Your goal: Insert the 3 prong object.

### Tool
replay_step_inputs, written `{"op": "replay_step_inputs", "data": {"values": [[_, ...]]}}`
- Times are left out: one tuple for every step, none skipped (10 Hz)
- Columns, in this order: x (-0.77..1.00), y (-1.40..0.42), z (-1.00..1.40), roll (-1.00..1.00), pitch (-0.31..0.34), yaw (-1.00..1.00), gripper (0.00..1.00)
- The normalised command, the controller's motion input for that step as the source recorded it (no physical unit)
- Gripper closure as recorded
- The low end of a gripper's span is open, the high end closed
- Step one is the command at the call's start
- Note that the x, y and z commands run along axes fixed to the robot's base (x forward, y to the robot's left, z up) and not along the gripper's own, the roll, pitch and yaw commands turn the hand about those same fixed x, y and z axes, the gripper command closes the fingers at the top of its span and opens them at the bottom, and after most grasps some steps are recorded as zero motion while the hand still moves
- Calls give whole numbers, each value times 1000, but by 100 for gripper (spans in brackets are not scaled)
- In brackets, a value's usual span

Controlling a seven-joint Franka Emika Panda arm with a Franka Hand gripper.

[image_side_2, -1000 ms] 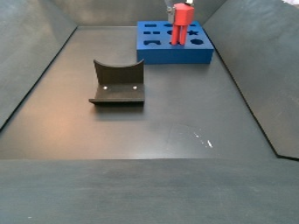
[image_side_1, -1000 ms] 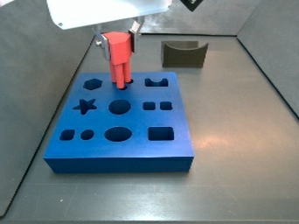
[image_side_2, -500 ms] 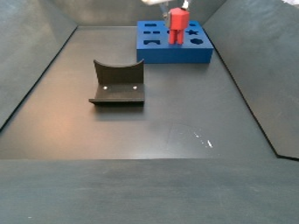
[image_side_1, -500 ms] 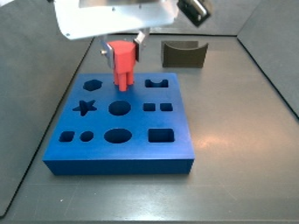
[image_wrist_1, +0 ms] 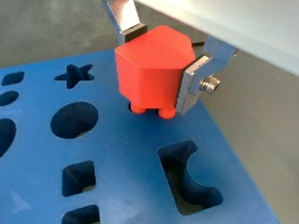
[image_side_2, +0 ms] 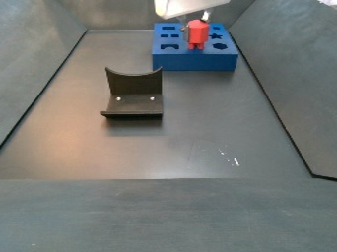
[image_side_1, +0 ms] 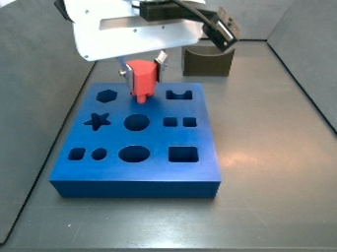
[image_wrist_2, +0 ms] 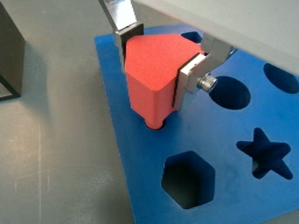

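The 3 prong object is a red-orange block held upright between my gripper's silver fingers. It also shows in a wrist view. Its long prongs are partway down in their holes near the far edge of the blue board. In a side view the object stands low on the board, its prong tips below the board's surface. In a side view it stands on the board under my gripper. The prong tips inside the holes are hidden.
The board has several shaped holes: a star, a circle, a hexagon and squares. A dark curved holder block stands on the grey floor, also showing in a side view. Grey walls surround the floor.
My gripper has come down with the red-orange object. The object now sits lower against the blue board, its prongs in their holes.
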Motion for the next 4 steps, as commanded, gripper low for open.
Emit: {"op": "replay_step_inputs", "data": {"values": [[0, -11, -537, 407, 0, 91, 100], [37, -6, -586, 277, -143, 209, 100], [0, -11, -251, 0, -187, 17, 100], [0, 0, 0, 0, 9, 0, 100]]}}
